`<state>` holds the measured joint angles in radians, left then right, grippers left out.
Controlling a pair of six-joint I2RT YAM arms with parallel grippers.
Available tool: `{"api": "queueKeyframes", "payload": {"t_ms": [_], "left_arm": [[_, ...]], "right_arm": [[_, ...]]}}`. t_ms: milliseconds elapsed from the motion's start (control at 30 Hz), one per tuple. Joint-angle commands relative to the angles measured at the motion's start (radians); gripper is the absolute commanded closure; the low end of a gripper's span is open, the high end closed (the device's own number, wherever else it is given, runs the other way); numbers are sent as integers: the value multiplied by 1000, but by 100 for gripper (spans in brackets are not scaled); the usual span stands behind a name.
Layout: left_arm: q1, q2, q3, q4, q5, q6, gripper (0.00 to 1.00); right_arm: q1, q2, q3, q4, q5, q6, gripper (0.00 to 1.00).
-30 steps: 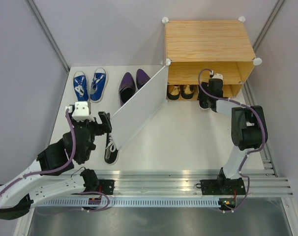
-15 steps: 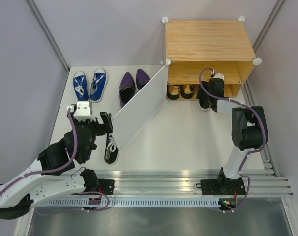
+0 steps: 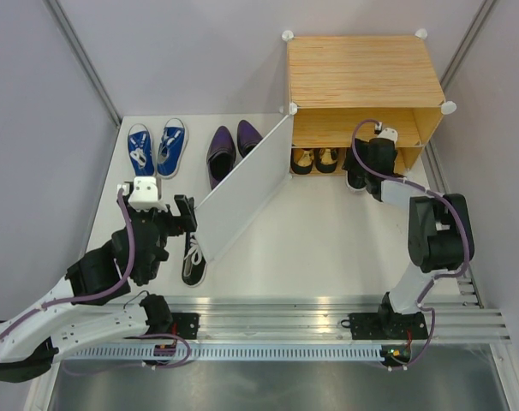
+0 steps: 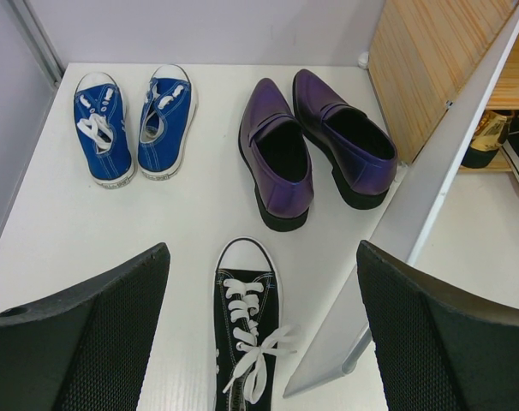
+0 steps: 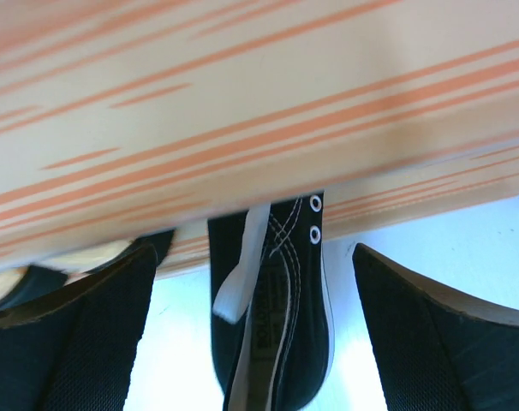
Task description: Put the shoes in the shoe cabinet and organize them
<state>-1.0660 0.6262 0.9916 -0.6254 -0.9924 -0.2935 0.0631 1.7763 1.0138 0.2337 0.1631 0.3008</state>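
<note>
Blue sneakers (image 3: 141, 148) sit at the bench's (image 3: 328, 231) far-left corner, and the purple pair (image 3: 219, 154) is just right of them with toes to the far edge. My left end effector (image 3: 182, 216) hovers wide open and empty over a black shoe (image 3: 192, 259) lying near-to-far with its toe away from me, close beside the door (image 3: 242, 184).

In the cabinet's (image 3: 362, 68) lower shelf the gold pair (image 3: 318, 159) is on the left. Its right neighbour, the other black shoe (image 5: 277, 282), runs front to back and juts out at the front; I can't tell which end leads. My right end effector (image 5: 255, 334) straddles it, spread fully and gripping nothing.

I judge this the release. I'd withdraw straight along the shoe's length, clear of the lace and the shelf above.
</note>
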Motion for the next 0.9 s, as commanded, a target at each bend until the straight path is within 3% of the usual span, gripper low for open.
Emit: {"api": "queueKeyframes", "payload": {"t_ms": [0,267,367,467,500,600,867], "left_arm": [[6,-6,1,32,4,30,8],[6,-45,-5,38,23,14,9],[6,-49,-5,41,20,14,9],[6,-51,-5,39,20,16,9],[6,-52,-5,41,20,14,9],[6,-56,-5,41,18,14,9],[6,-52,-5,39,20,16,9]], "right_arm": [[-3,-128,-37,76,-2,44,2],[-2,-326,-184,1,-13,102,2],[-3,-432,-286,1,-65,118,16],[-2,-526,-377,-10,-134,139,43],[0,-547,-397,-14,-140,158,64],[-2,-609,-468,-19,-145,176,85],[-2,-499,-483,32,-162,178,91]]}}
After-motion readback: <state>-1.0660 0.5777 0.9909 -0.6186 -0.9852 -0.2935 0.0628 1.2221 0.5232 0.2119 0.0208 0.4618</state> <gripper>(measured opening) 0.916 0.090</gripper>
